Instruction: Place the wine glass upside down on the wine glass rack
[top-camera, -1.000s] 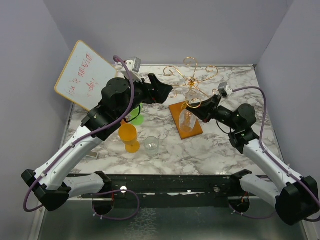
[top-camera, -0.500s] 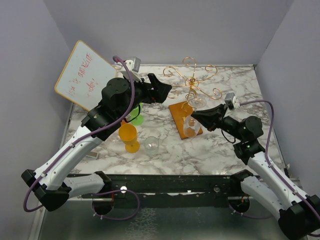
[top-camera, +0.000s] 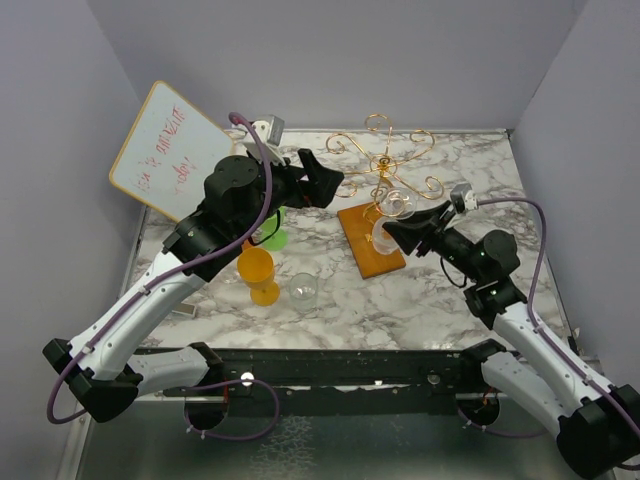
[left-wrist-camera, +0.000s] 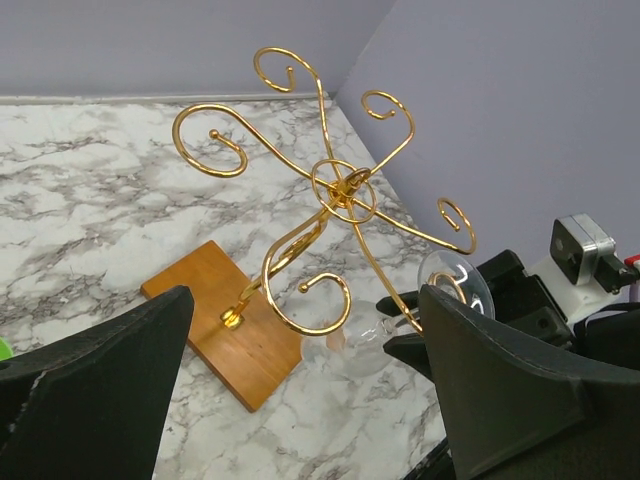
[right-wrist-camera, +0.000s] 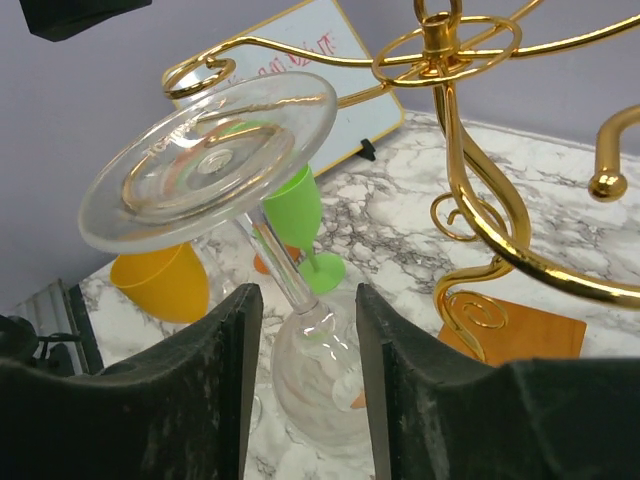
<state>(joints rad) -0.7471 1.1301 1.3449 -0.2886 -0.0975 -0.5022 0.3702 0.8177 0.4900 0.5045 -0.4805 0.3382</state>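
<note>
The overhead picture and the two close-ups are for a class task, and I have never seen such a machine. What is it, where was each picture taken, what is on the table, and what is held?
These are two robot arms bolted to a table. The overhead picture comes from a fixed camera above and behind them; each close-up comes from a wrist camera. On the table stand a gold wire wine glass rack on a wooden base, an orange goblet, a green goblet, a small clear glass and a white board. The left end effector is open and empty. The wine glass is upside down at the rack; the right end effector has its fingers apart beside the stem, not pinching it.
</note>
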